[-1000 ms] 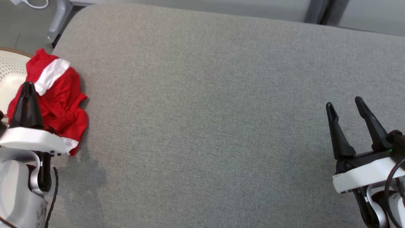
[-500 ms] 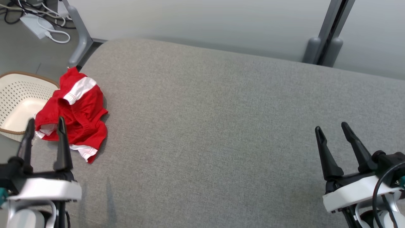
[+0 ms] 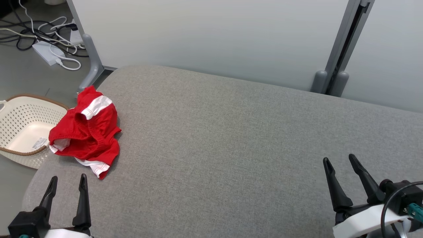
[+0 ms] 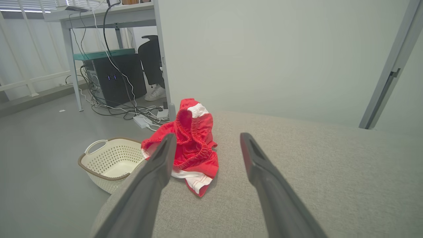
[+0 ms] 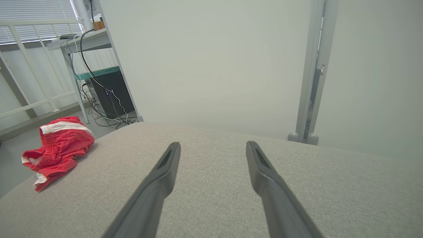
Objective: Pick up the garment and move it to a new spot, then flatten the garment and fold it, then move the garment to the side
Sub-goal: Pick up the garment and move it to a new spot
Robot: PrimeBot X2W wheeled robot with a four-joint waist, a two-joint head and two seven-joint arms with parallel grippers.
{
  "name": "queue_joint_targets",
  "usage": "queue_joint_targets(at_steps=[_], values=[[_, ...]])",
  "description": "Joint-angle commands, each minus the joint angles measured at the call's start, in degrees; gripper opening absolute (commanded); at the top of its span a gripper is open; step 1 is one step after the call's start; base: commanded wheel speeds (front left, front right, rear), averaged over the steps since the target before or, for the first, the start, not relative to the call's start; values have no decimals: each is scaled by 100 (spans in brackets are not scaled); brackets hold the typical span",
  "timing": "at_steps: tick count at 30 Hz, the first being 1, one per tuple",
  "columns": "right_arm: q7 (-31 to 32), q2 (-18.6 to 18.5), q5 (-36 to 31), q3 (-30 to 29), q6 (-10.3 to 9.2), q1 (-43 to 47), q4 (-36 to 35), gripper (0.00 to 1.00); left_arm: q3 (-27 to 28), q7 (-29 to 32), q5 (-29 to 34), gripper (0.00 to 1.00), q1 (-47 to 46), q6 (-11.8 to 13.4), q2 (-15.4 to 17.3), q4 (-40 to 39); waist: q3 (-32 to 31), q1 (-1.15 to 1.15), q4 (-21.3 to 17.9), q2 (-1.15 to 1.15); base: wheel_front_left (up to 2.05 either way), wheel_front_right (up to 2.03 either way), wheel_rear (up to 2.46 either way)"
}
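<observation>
You had the crumpled red garment with white bands point(image 3: 86, 137) lying in a heap at the left end of the grey fabric-covered padded surface point(image 3: 231, 148), near its far left corner, its folds reaching the left edge. It lay free of both pincers. Your left gripper point(image 3: 68, 177) hung over the near left corner with its two dark fingers spread apart and empty, just short of the garment and not touching it. Your right gripper point(image 3: 339, 158) was spread just as wide, empty too, over the near right part of the surface and well apart from the garment.

The surface itself was plain woven grey cloth, flat, with rounded corners and a soft rolled edge. Behind its far edge stood a pale matte partition panel point(image 3: 205, 33), carried by a grey metal post point(image 3: 340, 43) on the right and a grey angled leg point(image 3: 91, 59) by the far left corner. On the grey floor point(image 3: 19, 79) just beside the left edge sat a cream perforated plastic basket with a brown rim point(image 3: 19, 114), lower than the garment. Farther back on the floor lay a white power strip point(image 3: 44, 53) among black and white cables point(image 3: 29, 31). Your left wrist view showed a metal-legged desk point(image 4: 109, 15) beyond the panel's end, with a dark computer tower point(image 4: 112, 77) under it
</observation>
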Motion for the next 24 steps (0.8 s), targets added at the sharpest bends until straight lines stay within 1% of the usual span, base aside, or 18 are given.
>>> queue_joint_targets(at_steps=[1, 7, 24], values=[[-51, 16, 53, -54, 2, 98, -2, 100, 1, 45, 3, 100, 88, 45, 38, -57, -109, 0, -4, 0, 0, 0, 0], [-69, 58, 75, -115, 2, 244, -45, 100, 34, 166, -66, 100, 242, 68, 91, -226, -225, 0, 6, 0, 0, 0, 0], [-96, 144, 8, -183, 2, 281, -82, 100, 53, 198, -78, 100, 248, 145, 211, -336, -199, 0, 75, 0, 0, 0, 0]])
